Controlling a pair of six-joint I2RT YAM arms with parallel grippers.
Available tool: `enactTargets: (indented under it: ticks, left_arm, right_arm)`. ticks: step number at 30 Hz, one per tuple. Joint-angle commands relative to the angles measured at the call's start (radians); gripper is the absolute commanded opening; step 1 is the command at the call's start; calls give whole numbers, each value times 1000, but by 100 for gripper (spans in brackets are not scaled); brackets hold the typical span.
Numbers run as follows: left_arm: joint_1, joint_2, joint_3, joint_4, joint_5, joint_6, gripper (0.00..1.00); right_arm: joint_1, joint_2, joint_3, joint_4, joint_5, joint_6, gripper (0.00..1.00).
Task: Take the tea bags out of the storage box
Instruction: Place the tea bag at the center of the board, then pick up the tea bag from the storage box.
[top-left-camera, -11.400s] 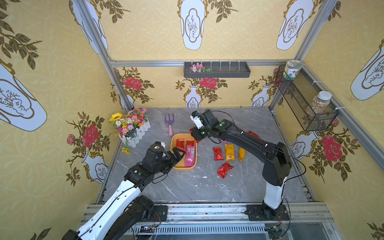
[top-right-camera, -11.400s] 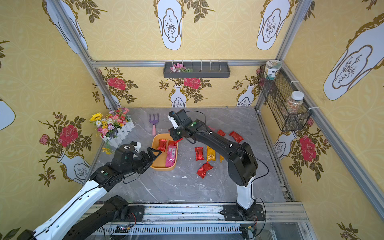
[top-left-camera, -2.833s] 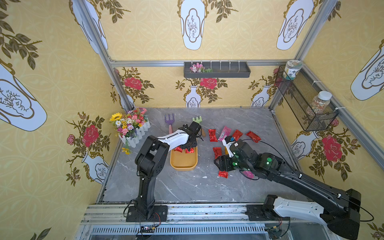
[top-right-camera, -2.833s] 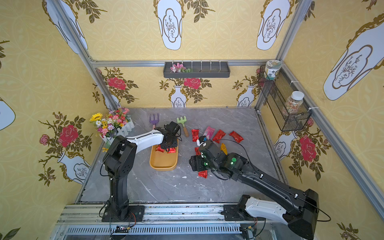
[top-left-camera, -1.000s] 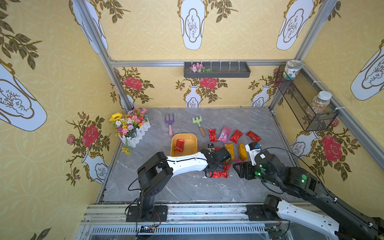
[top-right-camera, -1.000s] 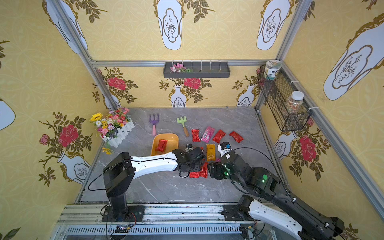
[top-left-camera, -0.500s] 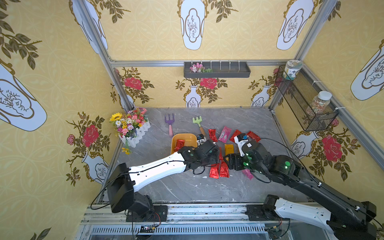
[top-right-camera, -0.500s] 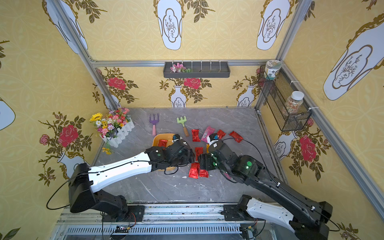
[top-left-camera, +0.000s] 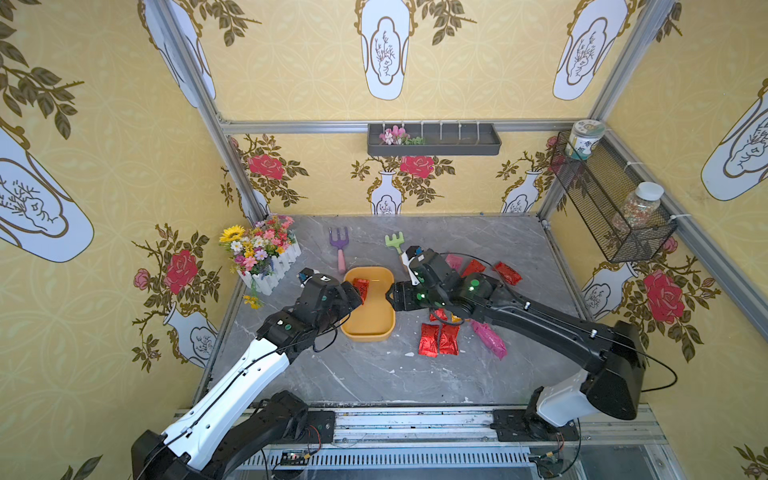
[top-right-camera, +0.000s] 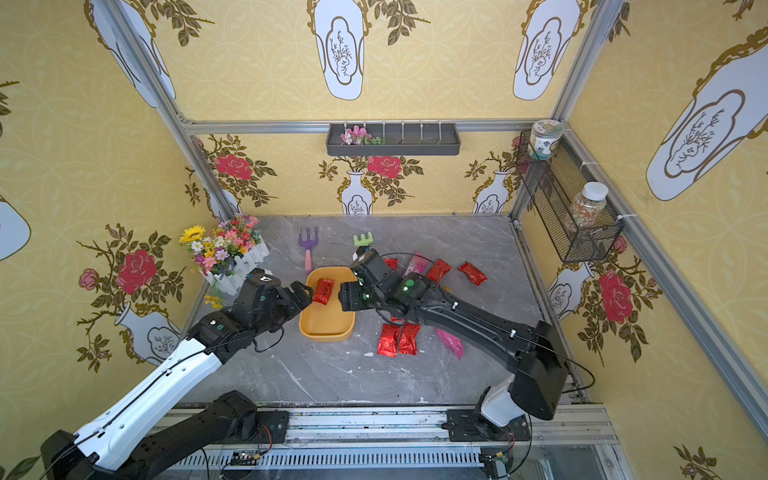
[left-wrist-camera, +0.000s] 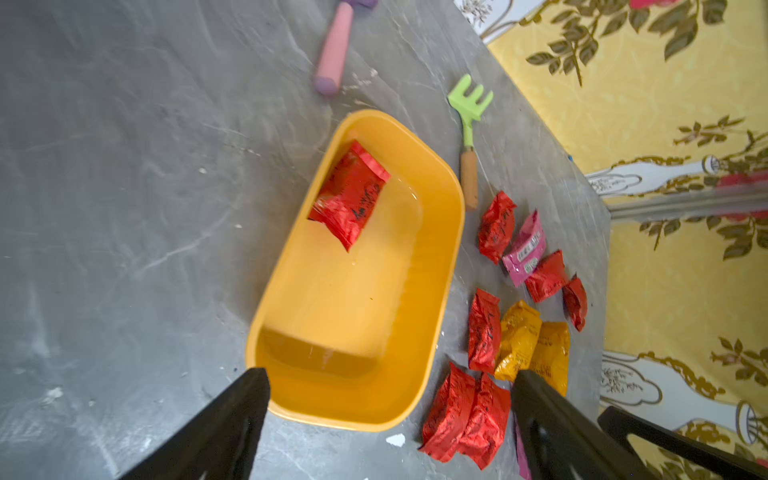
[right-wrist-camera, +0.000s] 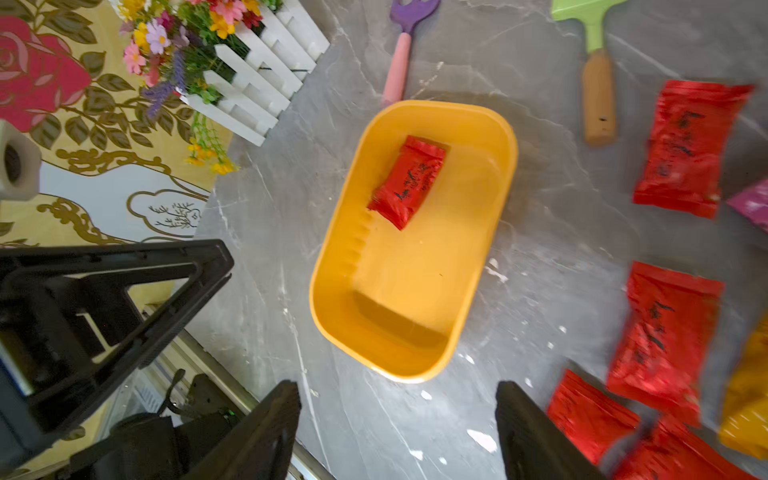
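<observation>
- Setting: a robotics test cell dressed as a homely garden corner, not a lived-in room.
- Enclosure: bare aluminium frame posts (top-left-camera: 195, 79) carry flat wall panels (top-left-camera: 291, 62) printed with vases and roses.
- Machinery: a left robot arm (top-left-camera: 232, 386) and a right robot arm (top-left-camera: 540, 320) stand on a metal rail (top-left-camera: 415, 428) along the front edge of a grey marble-patterned desk (top-left-camera: 374, 374). A loose cable (top-left-camera: 675, 376) and a small circuit board (top-left-camera: 293, 456) lie exposed there.
- Props: artificial flowers in a white picket box (top-left-camera: 266, 253), a purple toy rake (top-left-camera: 338, 245), a green toy rake (top-left-camera: 395, 243), a grey wall tray (top-left-camera: 457, 147), and a wire basket (top-left-camera: 602, 208) holding two jars.
</observation>
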Motion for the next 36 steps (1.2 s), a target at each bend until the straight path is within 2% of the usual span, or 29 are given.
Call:
enactTargets:
  ticks: [1,8,17,28,36]
  left_arm:
    - [107,-38,-42,24,102,54,98]
    - [255,-118,-146,92,195,48,100]
    - [300,-196,-237,110,212,34,100]
    - [312,-267,-279,100,255,33,100]
    - [312,-281,-306,118,282,28,100]
  right_arm:
    - [4,97,77,90,-33,28,78]
    - [-3,398,323,24,-1,78,79]
    - [-17,690,595,-125,89,103,79]
    - [-23,891,823,-200,88,97,76]
    - [-25,956,874,-234,104,99,74]
